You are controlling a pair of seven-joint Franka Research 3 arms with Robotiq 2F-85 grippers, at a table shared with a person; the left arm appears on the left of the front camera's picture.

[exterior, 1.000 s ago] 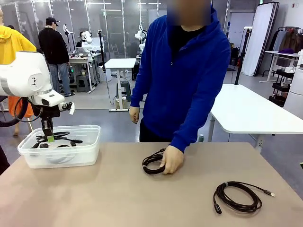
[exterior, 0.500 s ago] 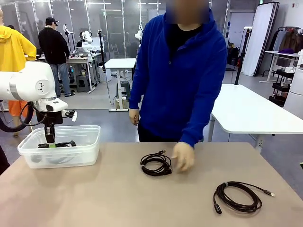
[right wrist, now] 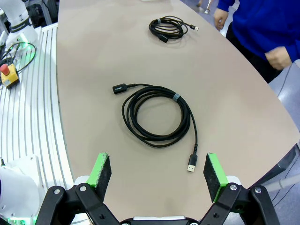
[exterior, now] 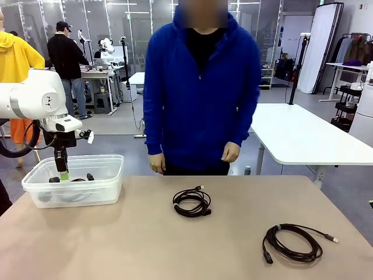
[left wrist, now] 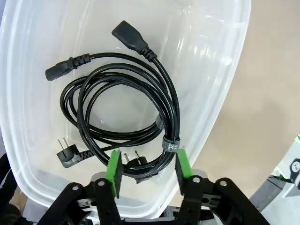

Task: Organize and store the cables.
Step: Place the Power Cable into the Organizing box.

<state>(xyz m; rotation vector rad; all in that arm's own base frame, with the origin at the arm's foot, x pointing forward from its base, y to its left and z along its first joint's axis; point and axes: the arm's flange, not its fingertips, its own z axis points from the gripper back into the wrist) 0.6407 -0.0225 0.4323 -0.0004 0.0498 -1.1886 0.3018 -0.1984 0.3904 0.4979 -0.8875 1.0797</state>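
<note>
The left jaws are hanging wide apart over a clear bin (exterior: 114, 175) at the counter's (exterior: 116, 245) far left corner, where two coiled power cables are lying loose. The right jaws are gaping wide above a silver-tipped cable (right wrist: 157, 115) near the right edge, and a fourth cable (exterior: 192, 202) is sitting mid-counter.

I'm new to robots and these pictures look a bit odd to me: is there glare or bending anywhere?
Left wrist view: bright glare streaks on the clear bin wall, while the coiled cables inside stay sharp. Right wrist view: the wide-angle lens bows the table edge into a curve. Front view: even overhead light, only faint shadows on the table.
</note>
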